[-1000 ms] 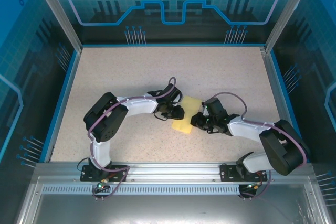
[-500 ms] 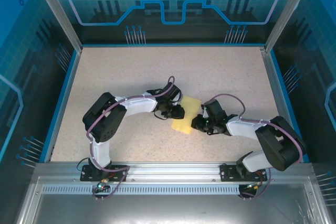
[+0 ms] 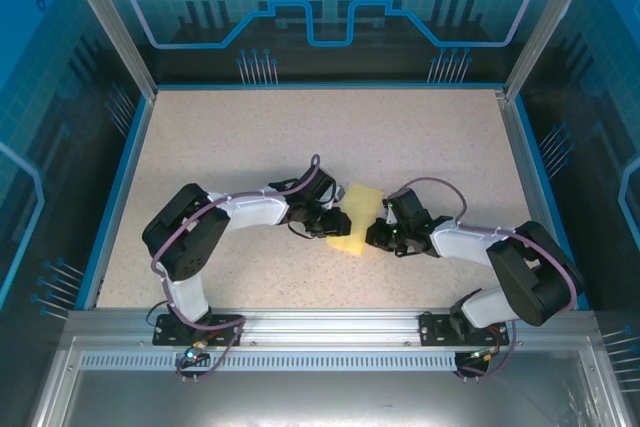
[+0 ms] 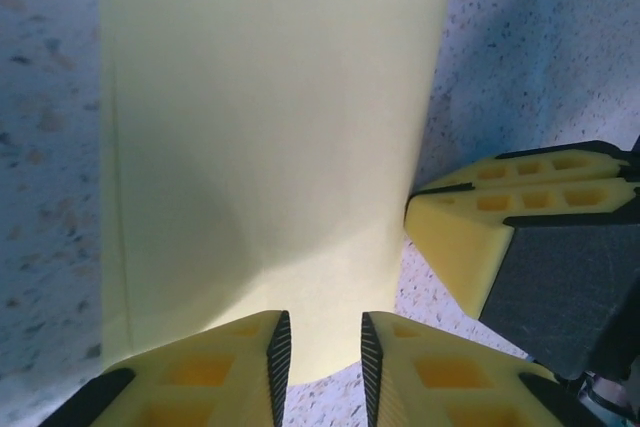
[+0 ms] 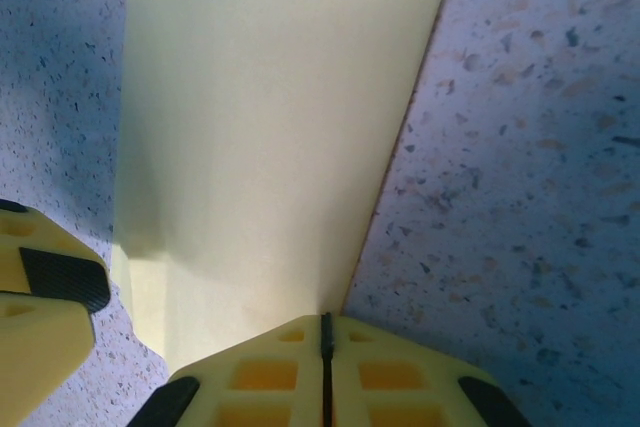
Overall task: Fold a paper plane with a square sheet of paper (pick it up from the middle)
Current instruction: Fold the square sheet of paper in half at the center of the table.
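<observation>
The left tool [image 3: 338, 224] stood only narrowly apart, a slim gap between its yellow fingers [image 4: 235, 372], and the near end of the sheet of paper [image 3: 358, 213] lay in that gap without being clamped. The right tool [image 3: 373, 235] was fully closed, its two fingers [image 5: 255, 372] pressed together, with the tips against the paper's long edge (whether any paper was pinched between them could not be told). The pale-yellow sheet lay near the middle of the speckled tabletop [image 3: 250, 137] as a long strip, slanting between the two tools, one on either side. Both arms reached inward from their bases with elbows bent outward and wrists low over the tabletop, the tools facing each other across the paper.
</observation>
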Robot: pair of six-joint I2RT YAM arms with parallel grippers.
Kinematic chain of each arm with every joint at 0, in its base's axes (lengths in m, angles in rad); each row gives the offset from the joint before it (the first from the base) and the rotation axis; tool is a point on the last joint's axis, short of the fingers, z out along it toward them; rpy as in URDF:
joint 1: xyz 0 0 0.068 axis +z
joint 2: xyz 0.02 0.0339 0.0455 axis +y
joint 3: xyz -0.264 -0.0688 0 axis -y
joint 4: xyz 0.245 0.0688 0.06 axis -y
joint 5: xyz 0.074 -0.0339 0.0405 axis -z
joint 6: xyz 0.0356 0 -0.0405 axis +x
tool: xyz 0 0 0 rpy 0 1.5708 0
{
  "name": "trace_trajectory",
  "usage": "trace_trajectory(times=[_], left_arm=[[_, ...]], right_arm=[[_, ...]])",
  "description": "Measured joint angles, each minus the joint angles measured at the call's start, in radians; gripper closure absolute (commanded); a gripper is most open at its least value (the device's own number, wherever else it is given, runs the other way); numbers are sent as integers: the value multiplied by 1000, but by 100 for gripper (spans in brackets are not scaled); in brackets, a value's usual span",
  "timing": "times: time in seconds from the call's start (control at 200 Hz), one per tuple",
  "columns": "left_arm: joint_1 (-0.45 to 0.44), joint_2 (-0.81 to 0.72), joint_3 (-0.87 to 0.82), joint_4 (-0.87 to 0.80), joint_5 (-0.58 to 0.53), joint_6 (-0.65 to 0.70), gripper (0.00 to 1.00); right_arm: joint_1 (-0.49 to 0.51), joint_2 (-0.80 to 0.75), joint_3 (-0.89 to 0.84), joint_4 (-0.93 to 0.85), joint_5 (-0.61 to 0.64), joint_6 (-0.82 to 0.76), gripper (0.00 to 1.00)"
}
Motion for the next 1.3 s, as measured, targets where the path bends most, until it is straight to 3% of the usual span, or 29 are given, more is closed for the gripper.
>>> trace_trajectory(times=[0.495,0.99,1.3], left_arm=[[-12,47,-13,79,30,-18,73],[-8,46,-16,77,30,-18,73],[-6,37,-16,74,41,-18,72]], right_arm=[[-2,-126,-13,32,-55,80,95],[20,20,-65,152,-98,138,96],[21,34,-29,97,-92,71,96]])
